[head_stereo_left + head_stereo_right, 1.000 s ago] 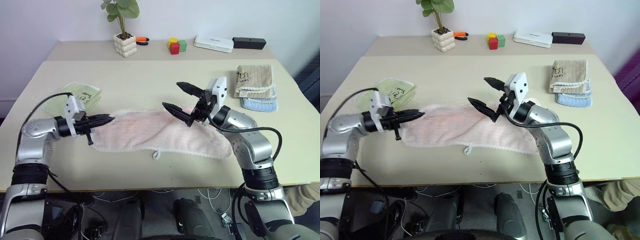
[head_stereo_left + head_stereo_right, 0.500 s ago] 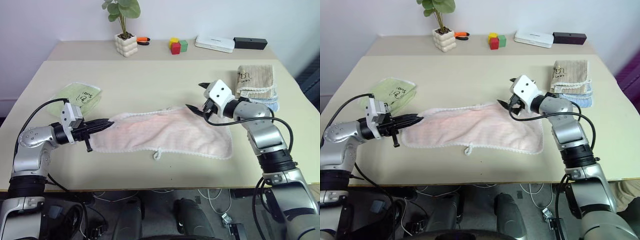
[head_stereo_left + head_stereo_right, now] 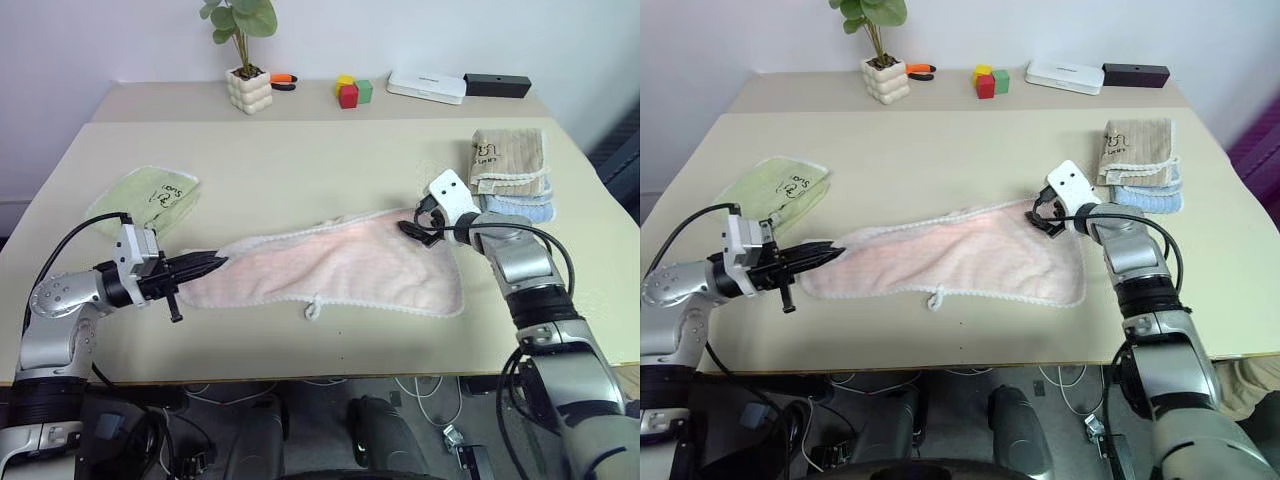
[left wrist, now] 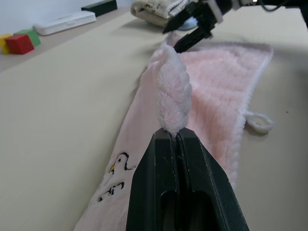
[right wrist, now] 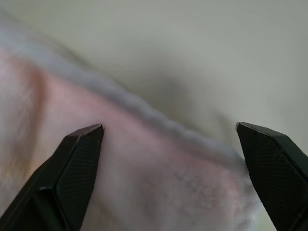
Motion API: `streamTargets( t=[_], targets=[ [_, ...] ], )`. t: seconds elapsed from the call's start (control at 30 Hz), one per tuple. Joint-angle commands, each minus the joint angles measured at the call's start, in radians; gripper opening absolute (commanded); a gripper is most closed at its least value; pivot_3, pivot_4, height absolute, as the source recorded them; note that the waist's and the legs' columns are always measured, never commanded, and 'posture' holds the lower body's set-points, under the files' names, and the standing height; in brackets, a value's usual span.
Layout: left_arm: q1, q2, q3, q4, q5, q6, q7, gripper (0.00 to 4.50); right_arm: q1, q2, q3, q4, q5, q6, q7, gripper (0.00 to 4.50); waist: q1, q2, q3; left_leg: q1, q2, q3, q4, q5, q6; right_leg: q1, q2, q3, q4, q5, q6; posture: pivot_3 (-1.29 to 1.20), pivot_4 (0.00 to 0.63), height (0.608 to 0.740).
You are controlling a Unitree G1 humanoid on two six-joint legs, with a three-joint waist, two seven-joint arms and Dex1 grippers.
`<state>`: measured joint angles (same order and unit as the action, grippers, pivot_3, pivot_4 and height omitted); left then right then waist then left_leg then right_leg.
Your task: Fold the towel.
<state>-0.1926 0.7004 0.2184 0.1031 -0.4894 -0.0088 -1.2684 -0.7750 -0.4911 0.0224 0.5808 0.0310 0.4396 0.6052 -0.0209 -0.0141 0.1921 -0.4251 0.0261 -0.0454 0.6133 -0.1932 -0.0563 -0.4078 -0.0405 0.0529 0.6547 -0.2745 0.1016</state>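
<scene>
Arms [image 3: 60, 310]: silver, black joints | wrist cameras [image 3: 448, 190]: white | fingers [image 4: 192, 192]: black | cables [image 3: 70, 240]: black

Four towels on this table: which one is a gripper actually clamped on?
The pink towel, spread out mid-table; the left gripper pinches its edge. The green, beige and blue towels lie folded and untouched.
</scene>
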Motion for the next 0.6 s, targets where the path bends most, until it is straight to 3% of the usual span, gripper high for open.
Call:
streamTargets(
  t=[0.03,0.3,0.5,0.6],
  targets=[
    [0.012,-0.001,0.019,-0.037,-0.022,-0.011,0.003,0.03,-0.065,-0.010,-0.062,0.076,0.031,0.003,-0.033,4.50,0.003,0.000,0.000,0.000,0.000,0.000,0.000,0.000,0.000,0.000,0.000,0.000,0.000,0.000,0.000,0.00,0.150,0.740],
    [0.034,0.002,0.027,-0.055,-0.026,-0.011,0.007,0.03,-0.107,-0.034,-0.035,0.223,-0.012,-0.081,-0.023,4.50,-0.001,0.000,0.000,0.000,0.000,0.000,0.000,0.000,0.000,0.000,0.000,0.000,0.000,0.000,0.000,0.00,0.150,0.740],
    [0.039,0.002,0.028,-0.058,-0.028,-0.009,0.009,0.00,-0.111,-0.030,-0.037,0.215,-0.005,-0.086,0.011,1.71,0.000,0.000,0.000,0.000,0.000,0.000,0.000,0.000,0.000,0.000,0.000,0.000,0.000,0.000,0.000,0.00,0.150,0.740],
    [0.034,0.003,0.026,-0.051,-0.024,-0.013,0.010,0.00,-0.105,-0.033,-0.035,0.202,-0.009,-0.086,0.018,0.10,0.000,0.000,0.000,0.000,0.000,0.000,0.000,0.000,0.000,0.000,0.000,0.000,0.000,0.000,0.000,0.00,0.150,0.740]
  ],
)
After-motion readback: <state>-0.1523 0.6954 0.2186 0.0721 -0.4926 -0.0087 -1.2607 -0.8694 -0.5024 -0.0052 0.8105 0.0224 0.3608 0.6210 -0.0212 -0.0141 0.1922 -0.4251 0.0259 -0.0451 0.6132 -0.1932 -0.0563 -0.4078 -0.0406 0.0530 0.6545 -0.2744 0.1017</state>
